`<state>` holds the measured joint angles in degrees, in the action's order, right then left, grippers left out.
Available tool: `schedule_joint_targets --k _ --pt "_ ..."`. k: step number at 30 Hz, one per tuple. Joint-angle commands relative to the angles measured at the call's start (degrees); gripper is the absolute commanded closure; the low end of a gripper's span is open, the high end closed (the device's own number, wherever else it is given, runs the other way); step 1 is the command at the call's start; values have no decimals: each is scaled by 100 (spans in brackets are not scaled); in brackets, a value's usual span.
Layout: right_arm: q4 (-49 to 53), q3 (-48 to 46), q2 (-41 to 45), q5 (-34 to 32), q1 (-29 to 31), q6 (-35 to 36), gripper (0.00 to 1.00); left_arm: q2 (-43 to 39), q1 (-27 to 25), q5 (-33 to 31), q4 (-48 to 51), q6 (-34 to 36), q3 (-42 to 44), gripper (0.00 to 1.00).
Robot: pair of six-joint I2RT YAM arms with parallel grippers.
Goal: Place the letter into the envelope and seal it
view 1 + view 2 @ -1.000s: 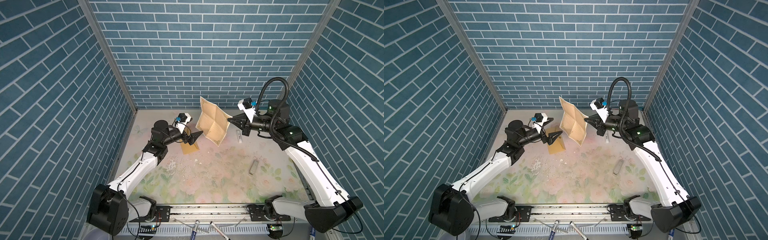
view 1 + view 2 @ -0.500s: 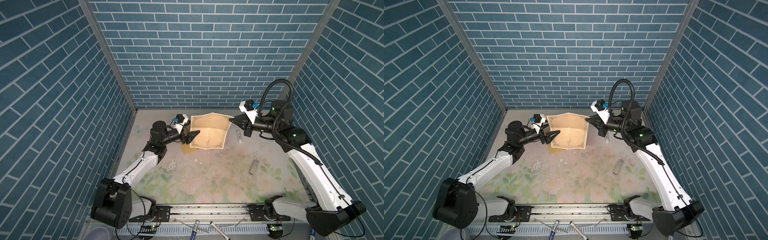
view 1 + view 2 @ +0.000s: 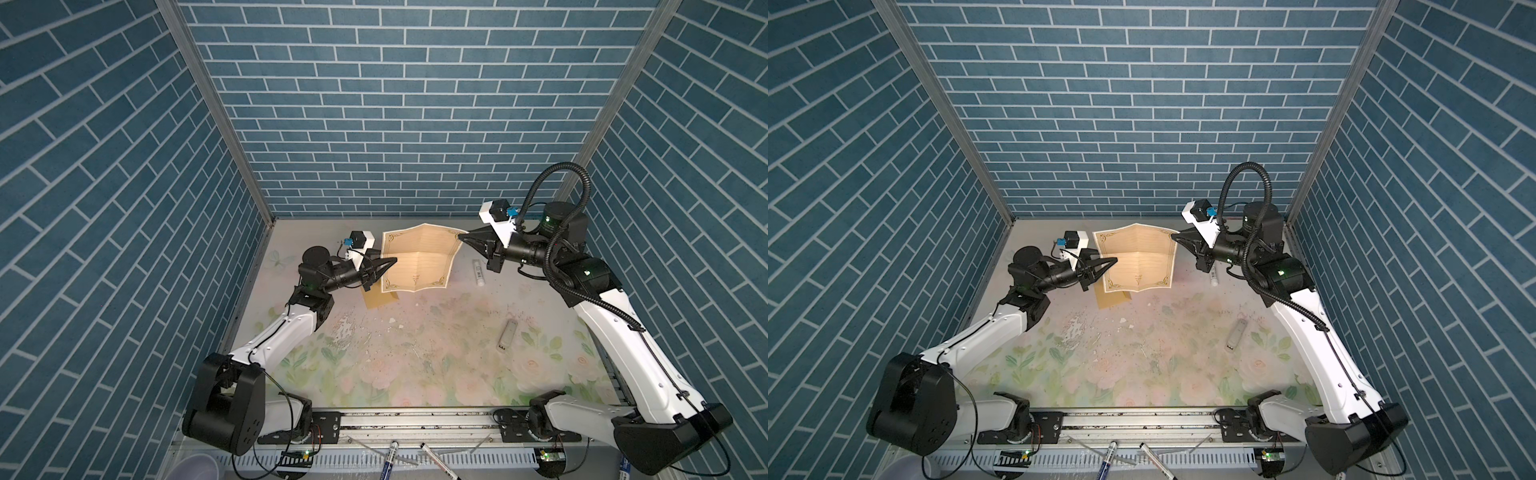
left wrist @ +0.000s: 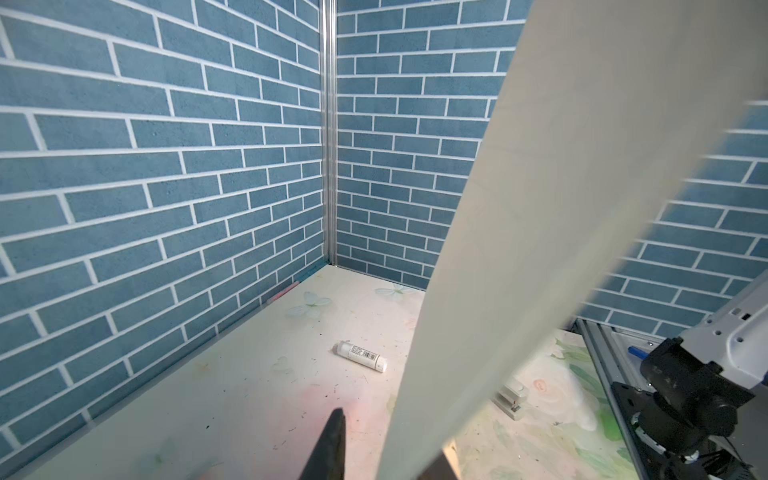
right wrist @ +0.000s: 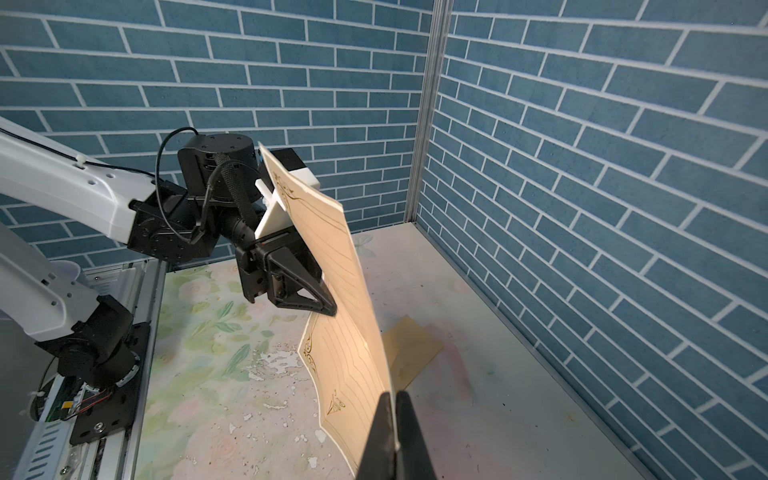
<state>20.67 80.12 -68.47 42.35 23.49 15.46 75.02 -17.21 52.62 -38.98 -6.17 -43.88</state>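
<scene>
cream bordered letter (image 3: pixel 417 259) held aloft above the tan envelope (image 3: pixel 380 297), which lies on the counter (image 3: pixel 415 353). right end effector (image 3: pixel 460 237) is pinched shut on one corner; left end effector (image 3: pixel 392 261) straddles the opposite edge, and i cannot tell whether it has clamped. pulling apart could tear or drop the sheet. a second ago it hung tilted from the right alone

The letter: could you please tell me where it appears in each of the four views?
In a top view: the letter stands upright, back centre.
In a top view: the letter likewise.
Left wrist: pale slanted band.
Right wrist: curved sheet, centre.
Landmark: the envelope on the table.
</scene>
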Motion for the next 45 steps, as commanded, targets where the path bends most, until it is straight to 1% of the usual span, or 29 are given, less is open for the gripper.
schedule_joint_targets --k 1,5,6,8,11,13,14,17,19,21,23,27,31,34,39,45 --pt "-243 -178 158 -52 25 210 100 25 26 66 -224 -76 54 82" --pt "-287 -243 193 -95 21 202 100 -26 19 60 -250 -103 49 98" --pt "-304 -259 217 -114 24 189 100 -47 24 55 -255 -105 45 100" --pt "-331 -319 265 -182 25 191 100 -105 22 7 -238 -71 58 100" --pt "-211 -433 422 -434 25 319 72 -249 26 -205 35 276 89 100" --pt "26 -464 531 -582 25 478 60 -378 23 -489 511 710 59 100" --pt "166 -454 586 -629 26 533 55 -437 24 -632 758 972 30 100" --pt "637 -368 694 -651 24 631 42 -548 25 -845 1279 1417 -81 100" --pt "864 -272 713 -512 24 629 35 -577 27 -778 1521 1629 -175 100" --pt "976 -146 656 -229 25 561 30 -594 25 -552 1713 1794 -272 100" --pt "992 -15 507 4 22 446 27 -611 25 -349 1758 1869 -310 100" --pt "1014 291 63 340 56 279 26 -653 10 -11 1657 1883 -314 100" --pt "1129 595 -367 405 257 335 26 -684 -23 260 1795 1907 -395 100" --pt "1390 902 -704 385 493 535 26 -721 -86 482 2232 2107 -551 100" --pt "2127 1415 -1272 188 914 991 29 -837 -306 512 3099 2703 -768 100" --pt "2803 1757 -1662 155 1230 1371 32 -893 -381 618 3244 2788 -824 100"
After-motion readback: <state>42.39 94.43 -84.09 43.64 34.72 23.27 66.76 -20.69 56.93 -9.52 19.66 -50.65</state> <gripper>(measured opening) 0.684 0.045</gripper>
